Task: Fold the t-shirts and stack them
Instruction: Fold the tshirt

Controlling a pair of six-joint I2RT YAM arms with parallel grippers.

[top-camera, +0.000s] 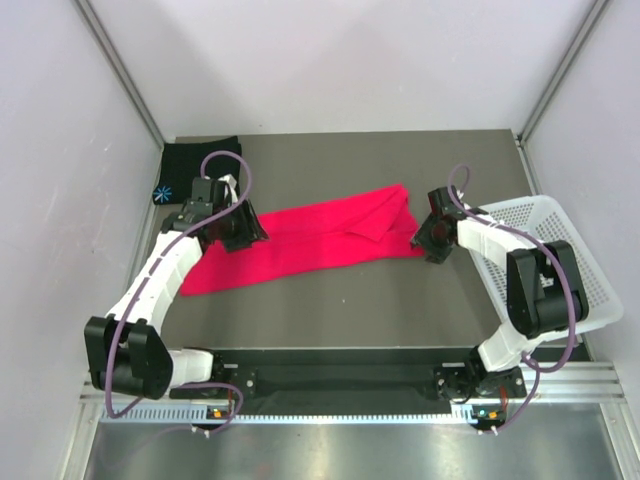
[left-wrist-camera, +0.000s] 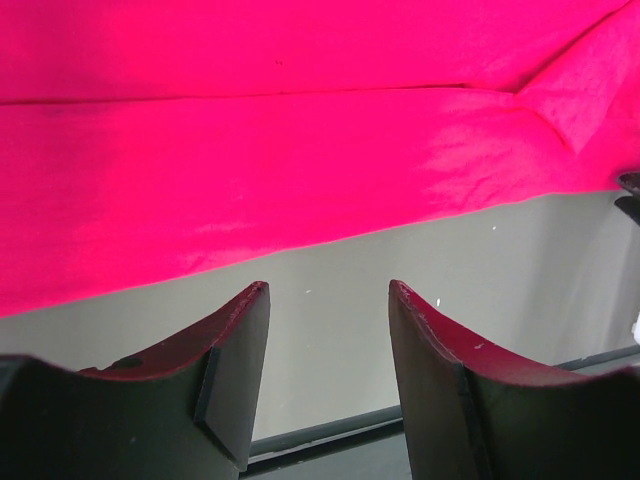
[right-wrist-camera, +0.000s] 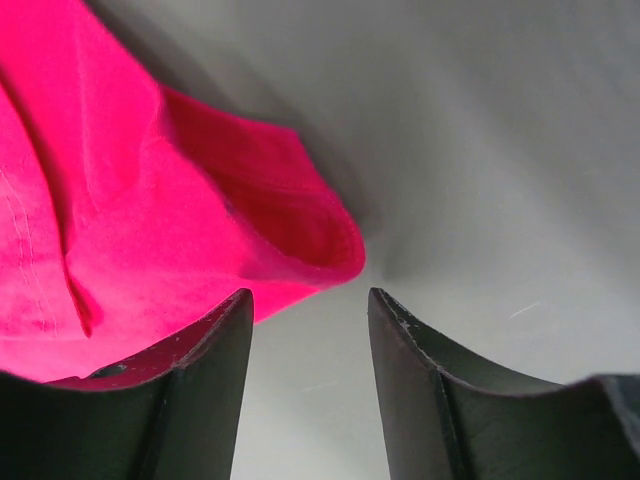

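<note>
A bright red-pink t-shirt [top-camera: 300, 235] lies folded into a long band across the middle of the table. A black t-shirt [top-camera: 195, 170] with a light-blue starburst mark sits folded at the back left corner. My left gripper [top-camera: 243, 233] hovers over the pink band's left part; in the left wrist view its jaws [left-wrist-camera: 328, 300] stand open over bare table just off the pink cloth's [left-wrist-camera: 300, 150] edge, holding nothing. At the band's right end my right gripper [top-camera: 422, 240] is open too [right-wrist-camera: 308, 305], with the pink shirt's corner [right-wrist-camera: 290, 220] just ahead of its fingertips, not gripped.
A white perforated basket [top-camera: 560, 260] stands at the right edge, close behind the right arm. Grey walls enclose the table on the left, back and right. A black rail [top-camera: 330, 375] runs along the near edge between the arm bases.
</note>
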